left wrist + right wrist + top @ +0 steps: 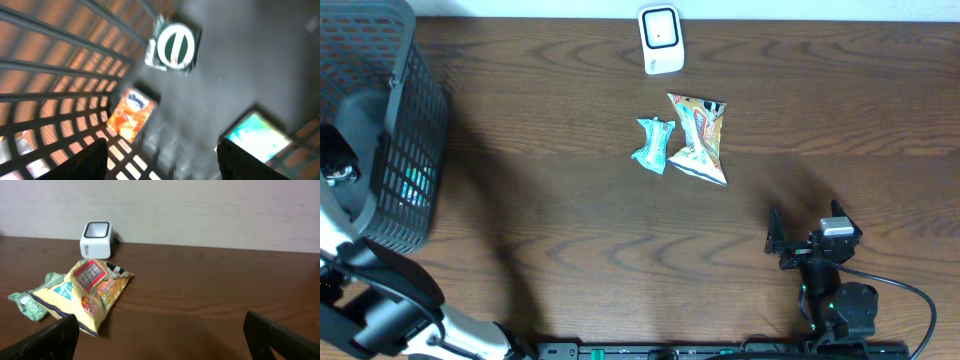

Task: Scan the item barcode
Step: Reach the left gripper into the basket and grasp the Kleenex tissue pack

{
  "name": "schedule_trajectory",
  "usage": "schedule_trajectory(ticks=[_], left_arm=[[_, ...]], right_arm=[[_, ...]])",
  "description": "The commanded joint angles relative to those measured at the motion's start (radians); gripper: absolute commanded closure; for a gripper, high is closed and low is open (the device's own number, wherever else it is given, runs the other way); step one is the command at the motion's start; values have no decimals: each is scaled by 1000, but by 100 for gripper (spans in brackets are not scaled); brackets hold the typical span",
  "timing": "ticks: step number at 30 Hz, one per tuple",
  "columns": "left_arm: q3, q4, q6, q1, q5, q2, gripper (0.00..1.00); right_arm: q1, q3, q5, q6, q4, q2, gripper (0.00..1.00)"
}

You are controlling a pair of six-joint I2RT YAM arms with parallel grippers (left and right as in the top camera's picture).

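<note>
Left gripper inside basket at table's left edge, jaws apart, empty. Orange packet on basket floor: likely light, soft, slippery film; pinch sealed edge. Right gripper jaws apart, empty.

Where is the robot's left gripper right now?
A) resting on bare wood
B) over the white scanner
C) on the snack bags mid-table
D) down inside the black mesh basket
D: the left wrist view shows the left gripper within the black mesh basket, mesh walls around it and an orange packet on the floor below.
</note>
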Motion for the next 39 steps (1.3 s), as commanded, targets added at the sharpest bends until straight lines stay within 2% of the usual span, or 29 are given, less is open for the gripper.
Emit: schedule_trajectory(ticks=[1,3,16,22,26,31,32,35,39], left_arm=[[-11,-40,67,4,-134,82,31],[-11,-61,67,4,-190,129,31],[-57,-68,67,14,-295,324,31],[-64,-45,66,56,-276,331,34],[-66,-31,67,77,-187,333,35],[-97,5,71,87,-185,342,35],[-111,24,71,90,-185,344,36],[-130,60,71,93,-185,344,53],[-142,102,79,93,-185,344,53]], right_arm=[[6,-2,5,-7,-5,-6,1],[6,-1,5,-6,-5,-6,1],[6,-2,5,-7,-5,-6,1],[6,-2,5,-7,-5,-6,1],[6,-1,5,-7,-5,-6,1],[6,-1,5,-7,-5,-6,1],[6,-2,5,-7,-5,-6,1],[6,-2,5,-7,-5,-6,1],[6,-1,5,-7,-5,-6,1]])
